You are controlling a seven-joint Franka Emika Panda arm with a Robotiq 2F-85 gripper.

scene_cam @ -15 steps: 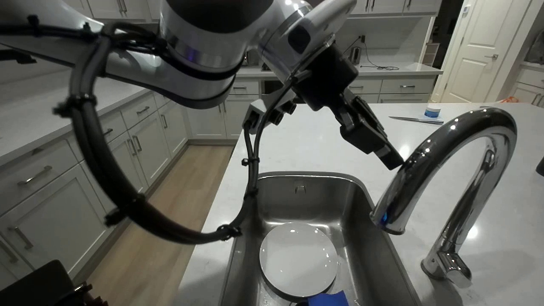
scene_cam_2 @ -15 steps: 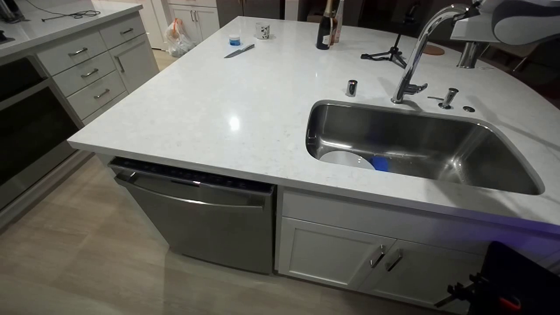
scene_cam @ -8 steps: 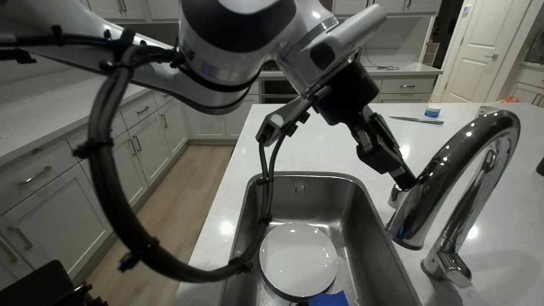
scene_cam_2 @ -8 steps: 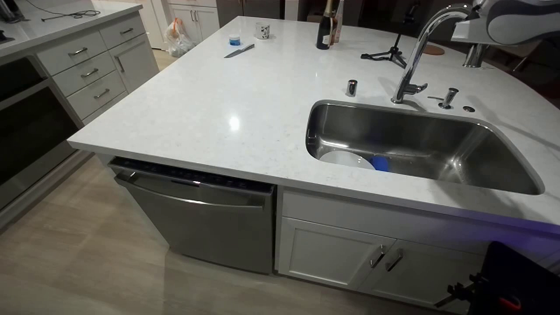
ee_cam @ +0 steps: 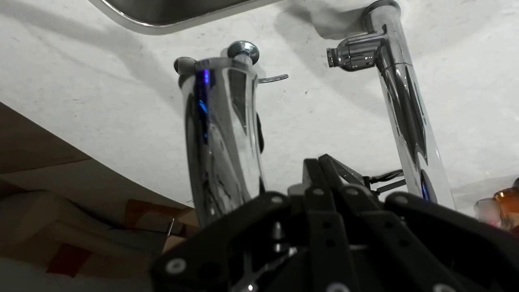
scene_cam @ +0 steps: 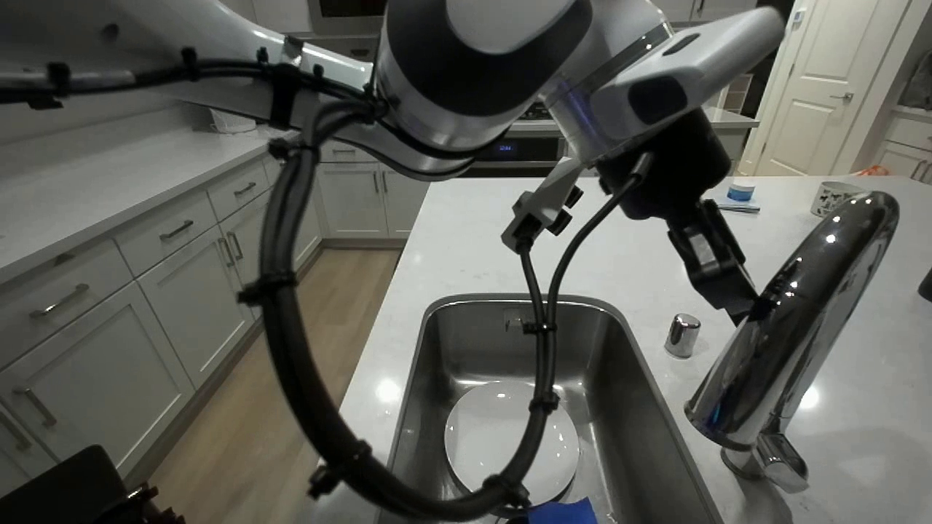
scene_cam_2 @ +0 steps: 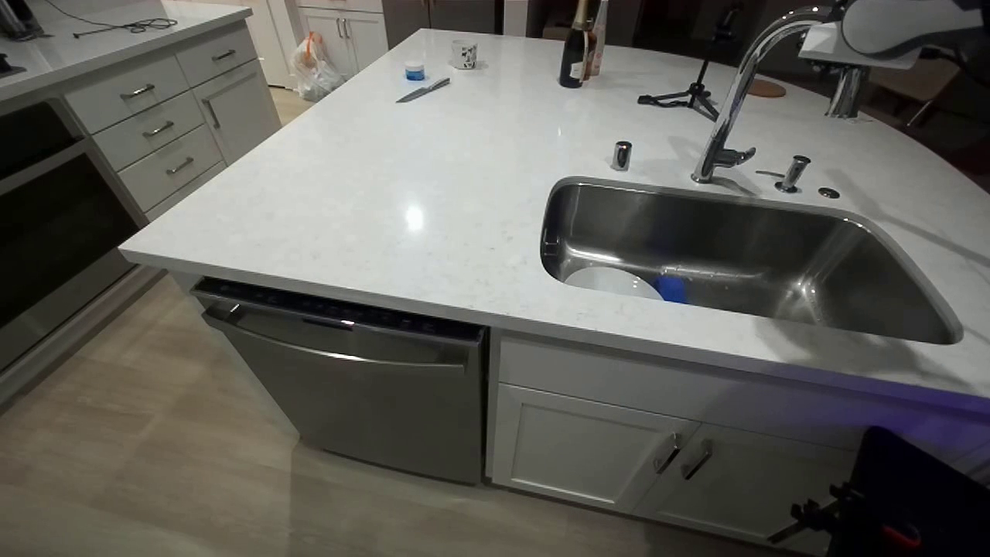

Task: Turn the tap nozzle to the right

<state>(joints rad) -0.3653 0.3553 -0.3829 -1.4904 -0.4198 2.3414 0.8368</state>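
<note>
The tap nozzle (scene_cam: 808, 306) is a tall chrome gooseneck spout beside the sink. Its outlet end (scene_cam: 728, 418) stands near the sink's right edge in an exterior view. The nozzle also shows in an exterior view (scene_cam_2: 739, 85), its top close to the arm. My gripper (scene_cam: 744, 311) is at the nozzle's far side, its tips partly hidden behind the tube. In the wrist view the gripper (ee_cam: 318, 160) is shut, fingertips together with nothing between them. It sits between the spout's outlet length (ee_cam: 223, 138) and its upright (ee_cam: 409, 117). Exact contact is hard to tell.
The steel sink (scene_cam: 524, 298) holds a white plate (scene_cam: 502, 437) and a blue item (scene_cam: 562, 511). A chrome cap (scene_cam: 682, 336) and the tap handle (scene_cam: 785, 462) stand nearby. A soap dispenser (scene_cam_2: 793, 174) stands by the sink. The arm's cable loop (scene_cam: 320, 407) hangs over the sink's edge.
In an exterior view the gripper has moved right and down, and the nozzle's outlet end has swung right with it. The chrome cap behind has come into view. The gripper looks shut throughout.
</note>
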